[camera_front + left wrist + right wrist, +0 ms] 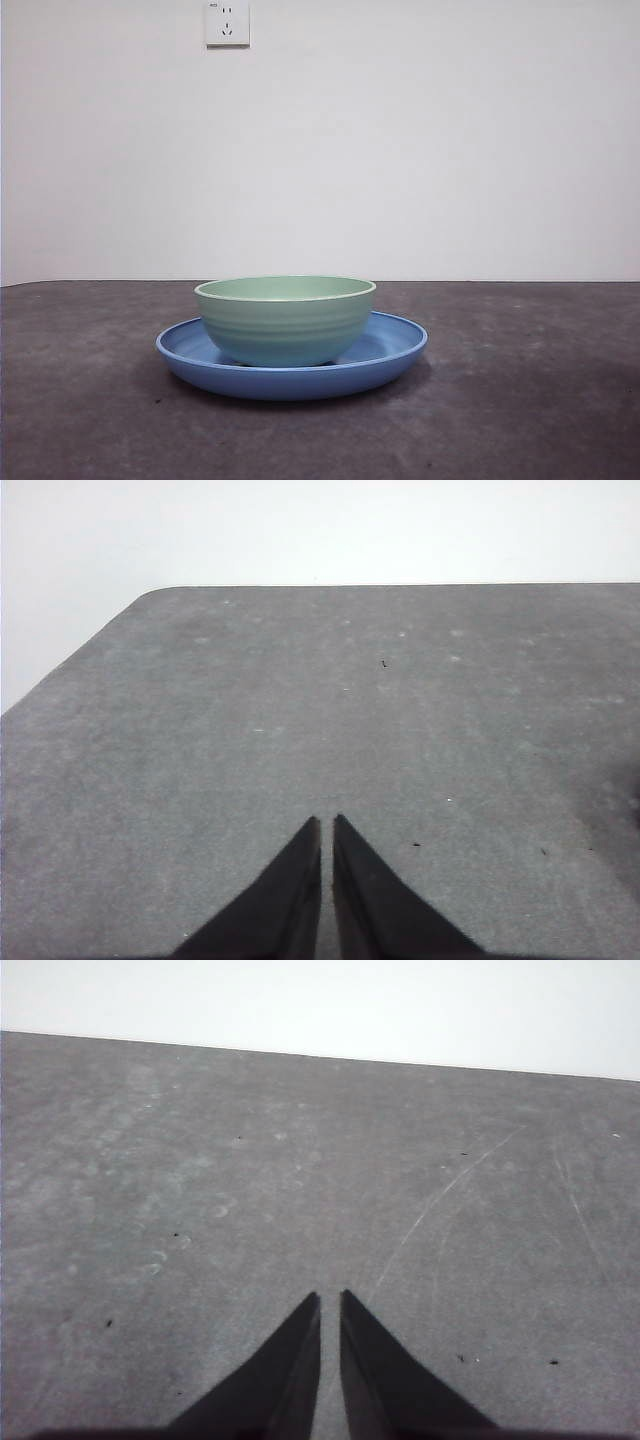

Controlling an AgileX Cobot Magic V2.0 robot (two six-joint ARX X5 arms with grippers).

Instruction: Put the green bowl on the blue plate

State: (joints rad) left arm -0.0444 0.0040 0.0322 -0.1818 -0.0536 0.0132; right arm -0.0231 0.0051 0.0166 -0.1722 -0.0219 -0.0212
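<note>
The green bowl point(286, 318) stands upright inside the blue plate point(395, 352), slightly toward the plate's left side as the front view shows it, on the dark table point(540, 400) below a wall socket point(227, 22); the placement looks complete. The left gripper point(327, 825) and right gripper point(330, 1300) each hover over bare tabletop, jaws closed to a thin slit and grasping nothing, with neither dish in their views. Remaining risk appears small: an arm sweeping low across the table could nudge the plate and shift the bowl off-centre.
</note>
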